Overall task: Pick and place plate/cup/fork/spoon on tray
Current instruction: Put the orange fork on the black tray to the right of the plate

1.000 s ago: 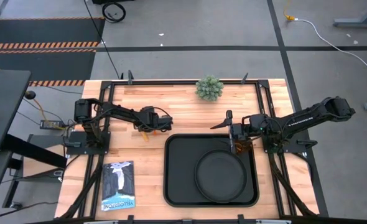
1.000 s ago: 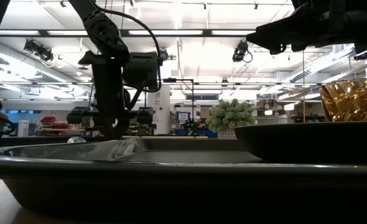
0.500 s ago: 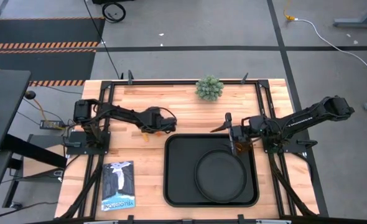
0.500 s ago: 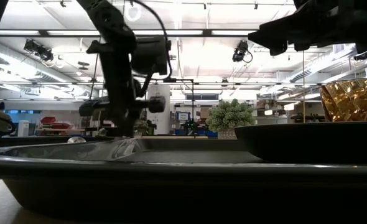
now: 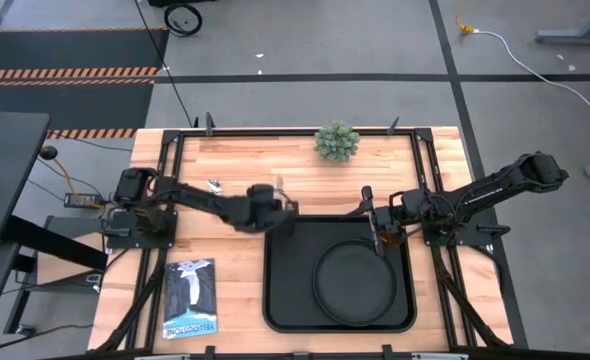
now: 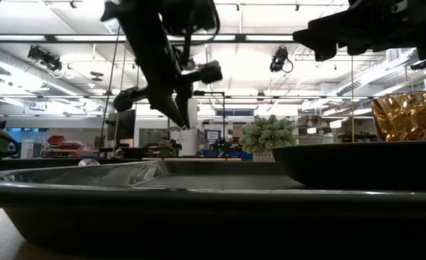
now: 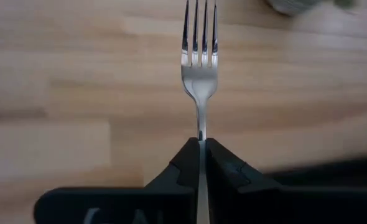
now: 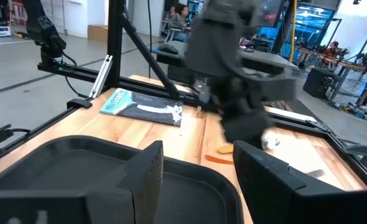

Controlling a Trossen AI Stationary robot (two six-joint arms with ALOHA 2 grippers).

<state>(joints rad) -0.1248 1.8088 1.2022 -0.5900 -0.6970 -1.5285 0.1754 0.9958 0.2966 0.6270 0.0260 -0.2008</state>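
My left gripper (image 5: 278, 200) is shut on the fork (image 7: 199, 74) and hangs above the table, by the black tray's (image 5: 290, 270) far left corner. In the low view my left gripper (image 6: 178, 115) is raised and tipped. The round black plate (image 5: 320, 282) lies in the tray's right half. The amber cup (image 5: 389, 239) stands in the tray's far right corner and also shows in the low view (image 6: 408, 115). My right gripper (image 5: 370, 218) is open beside the cup, and nothing shows between its fingers (image 8: 199, 168). The spoon's silver bowl (image 5: 215, 185) lies on the table beside the left arm. My left gripper pinches the fork's thin metal neck (image 7: 200, 134) just below the tines, between its two fingers. The fingers lie along the fork, the tines pointing out ahead of them, and hide the handle. The fork is lifted clear of the table.
A small potted plant (image 5: 336, 141) stands at the table's far edge. A blue-and-white book (image 5: 190, 297) lies near the front left, beside the tray. A person (image 8: 182, 12) is in the room beyond the table.
My left gripper has gone toward the table's right edge and the tray's far left corner. It has risen and tipped, carrying the fork clear of the table.
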